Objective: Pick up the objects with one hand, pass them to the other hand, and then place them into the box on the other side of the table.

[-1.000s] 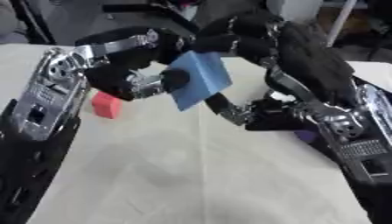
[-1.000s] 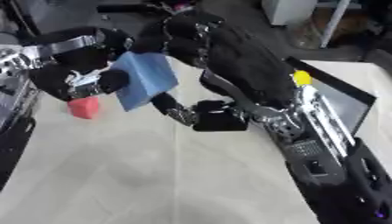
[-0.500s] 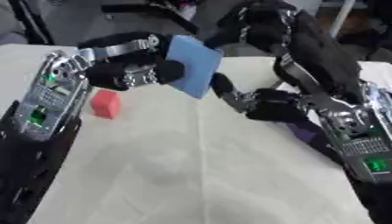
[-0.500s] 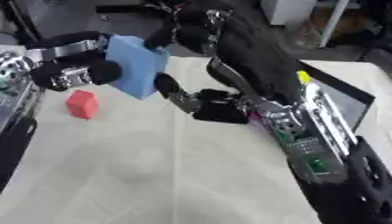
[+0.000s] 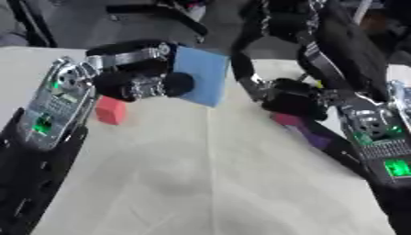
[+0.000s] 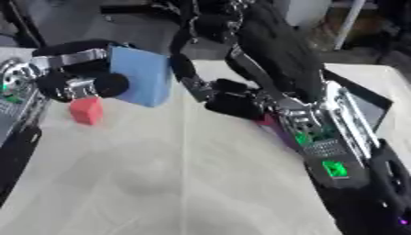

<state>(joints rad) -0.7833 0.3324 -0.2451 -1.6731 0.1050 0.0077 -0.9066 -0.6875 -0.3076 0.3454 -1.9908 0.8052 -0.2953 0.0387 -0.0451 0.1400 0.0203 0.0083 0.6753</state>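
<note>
While the left hand (image 5: 141, 82) curls its fingers and thumb round the blue block (image 5: 201, 75) at about eleven o'clock above the cloth-covered table (image 5: 201, 183), a red cube (image 5: 111, 110) sits at nine o'clock below it. Toward two o'clock the right hand (image 5: 277, 94) hangs just beside the block, apart from it, fingers bent, gripping nothing visible. A purple item (image 5: 309, 135) lies under that arm. The block could slip out tilted if the pinch opens early.
</note>
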